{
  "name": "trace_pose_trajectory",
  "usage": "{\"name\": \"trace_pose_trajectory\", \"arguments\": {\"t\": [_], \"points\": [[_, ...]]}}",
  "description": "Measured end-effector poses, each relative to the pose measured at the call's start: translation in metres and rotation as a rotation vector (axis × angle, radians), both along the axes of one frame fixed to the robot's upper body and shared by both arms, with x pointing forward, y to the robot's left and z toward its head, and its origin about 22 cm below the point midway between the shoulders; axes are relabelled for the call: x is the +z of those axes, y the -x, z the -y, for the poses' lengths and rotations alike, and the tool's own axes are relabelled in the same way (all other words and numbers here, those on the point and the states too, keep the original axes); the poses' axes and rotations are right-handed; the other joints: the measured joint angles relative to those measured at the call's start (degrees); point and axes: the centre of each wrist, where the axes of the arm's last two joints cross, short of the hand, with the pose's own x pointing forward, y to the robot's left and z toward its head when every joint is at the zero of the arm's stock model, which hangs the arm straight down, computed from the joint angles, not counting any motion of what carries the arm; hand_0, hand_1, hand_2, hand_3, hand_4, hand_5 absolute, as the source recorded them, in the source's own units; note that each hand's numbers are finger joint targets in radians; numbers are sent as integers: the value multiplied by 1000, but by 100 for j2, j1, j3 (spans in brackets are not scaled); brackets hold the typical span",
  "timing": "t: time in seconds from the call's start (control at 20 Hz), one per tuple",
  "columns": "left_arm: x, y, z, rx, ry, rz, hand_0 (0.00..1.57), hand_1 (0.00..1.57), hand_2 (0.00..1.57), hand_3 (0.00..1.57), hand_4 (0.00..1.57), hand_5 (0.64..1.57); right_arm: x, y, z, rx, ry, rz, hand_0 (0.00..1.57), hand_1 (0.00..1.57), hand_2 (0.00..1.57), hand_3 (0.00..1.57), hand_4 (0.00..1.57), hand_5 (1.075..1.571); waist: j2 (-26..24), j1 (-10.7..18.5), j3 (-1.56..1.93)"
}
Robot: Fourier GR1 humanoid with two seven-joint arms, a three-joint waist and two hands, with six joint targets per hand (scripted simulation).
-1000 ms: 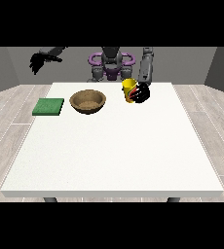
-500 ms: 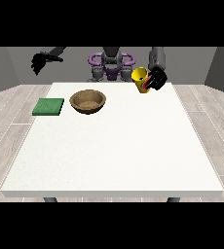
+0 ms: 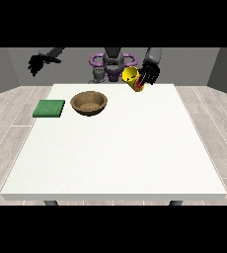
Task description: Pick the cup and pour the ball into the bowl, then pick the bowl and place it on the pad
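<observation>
White table (image 3: 135, 148); robot hand at view's right (image 3: 150, 75) grasps tilted yellow cup (image 3: 132, 77); ball hidden; other robot hand (image 3: 36, 64) empty at view's left

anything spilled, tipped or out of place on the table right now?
No spill shows. The yellow cup is tilted in the air, held by the hand at the view's right, not yet over the brown bowl. Bowl sits upright beside the green pad. The ball can't be made out.

One raised front camera faces the robot (image 3: 112, 62) across the table (image 3: 115, 148).
</observation>
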Motion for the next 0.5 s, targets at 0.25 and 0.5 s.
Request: {"name": "trace_pose_trajectory", "arguments": {"t": [0.25, 0.5], "points": [[7, -5, 33, -3, -194, -9, 1554, 1554, 1571, 1571, 1571, 1244, -4, 2, 4, 19, -4, -28, 0, 0, 0, 0, 0, 1571, -241, -98, 2], [8, -5, 70, -53, -447, 18, 1490, 1490, 1571, 1571, 1505, 1316, -7, 2, 5, 26, -10, -42, 0, 0, 0, 0, 0, 1571, -364, -157, 5]]}}
